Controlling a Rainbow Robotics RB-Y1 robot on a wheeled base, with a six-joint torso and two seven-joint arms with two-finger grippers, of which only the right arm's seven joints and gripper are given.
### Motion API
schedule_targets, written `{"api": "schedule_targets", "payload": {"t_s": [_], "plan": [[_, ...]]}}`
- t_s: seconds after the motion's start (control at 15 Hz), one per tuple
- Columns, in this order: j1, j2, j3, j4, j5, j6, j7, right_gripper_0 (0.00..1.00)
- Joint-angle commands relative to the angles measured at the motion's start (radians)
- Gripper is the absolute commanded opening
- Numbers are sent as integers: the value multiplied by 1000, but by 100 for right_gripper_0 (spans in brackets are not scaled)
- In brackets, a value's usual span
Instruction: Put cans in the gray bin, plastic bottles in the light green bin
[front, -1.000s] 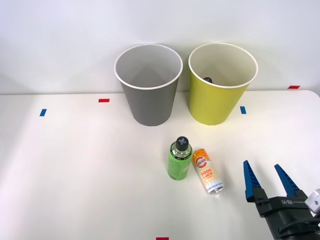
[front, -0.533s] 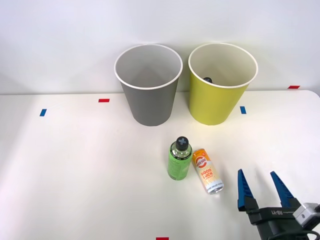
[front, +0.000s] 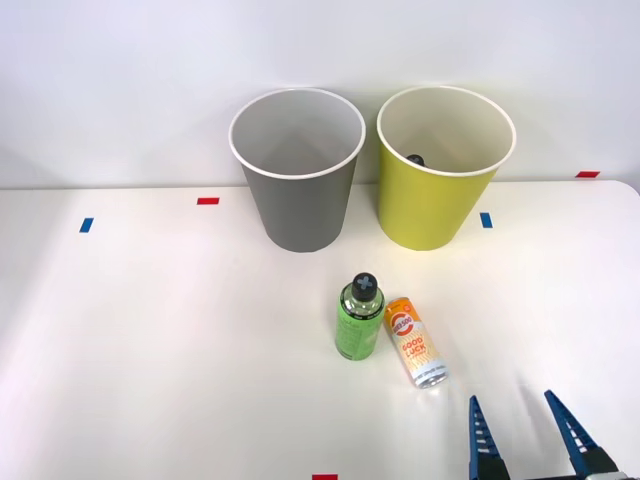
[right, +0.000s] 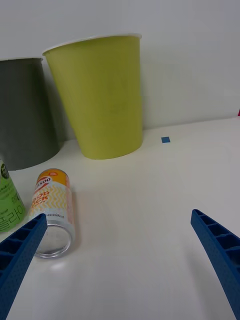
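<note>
An orange-yellow can (front: 415, 342) (right: 53, 212) lies on its side on the white table, beside an upright green plastic bottle (front: 359, 317) (right: 8, 203) with a dark cap. Behind them stand the gray bin (front: 297, 168) (right: 24, 113) and, to its right, the light green bin (front: 443, 166) (right: 101, 96), which holds a dark object (front: 415, 159). My right gripper (front: 514, 426) (right: 120, 235) is open at the table's near edge, to the right of the can and nearer than it, with nothing between its blue fingers.
Small tape marks dot the table: red (front: 207, 201) and blue (front: 86, 225) at the left, blue (front: 486, 220) by the light green bin, red (front: 588, 174) at the far right, red (front: 324, 477) at the near edge.
My right gripper has drawn back toward the near edge and shifted slightly left, still open. The can, bottle and bins have not moved.
</note>
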Motion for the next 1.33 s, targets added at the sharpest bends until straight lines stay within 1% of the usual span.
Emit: {"api": "schedule_targets", "payload": {"t_s": [0.07, 0.27, 0.53, 1.33], "plan": [[45, -20, 10, 2, -36, -69, 21, 100], [89, 1, 15, 2, -22, -65, 46, 100], [106, 3, 45, 0, -19, -47, 64, 100], [114, 6, 41, 2, -17, -47, 81, 100]]}}
